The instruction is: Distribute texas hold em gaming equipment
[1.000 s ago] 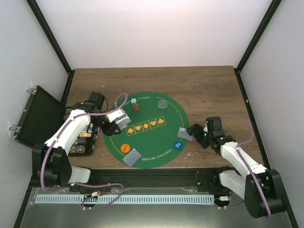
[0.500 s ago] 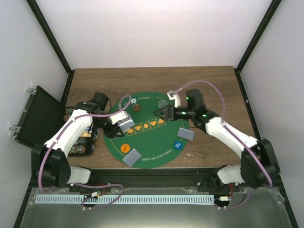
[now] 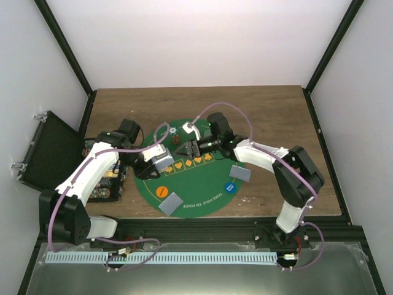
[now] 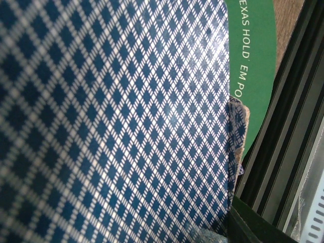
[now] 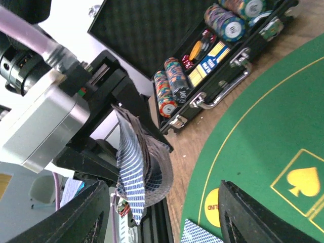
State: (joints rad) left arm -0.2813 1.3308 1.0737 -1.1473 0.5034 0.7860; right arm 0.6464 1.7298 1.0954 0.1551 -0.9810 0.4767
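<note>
The deck of cards is pinched in the left gripper over the left side of the green mat, same spot as a second ago. The right gripper was out by the mat's right edge. Now it's mid-frame just beside the deck, fingers spread with nothing between them; touching or not, I can't tell. The right wrist view shows the deck bowed, with the chip case behind it. The left wrist view is nearly all blue-diamond card back. One card pile is at the mat's bottom edge, and another pile is at its right. There's bare wood beyond the mat at top and right.
</note>
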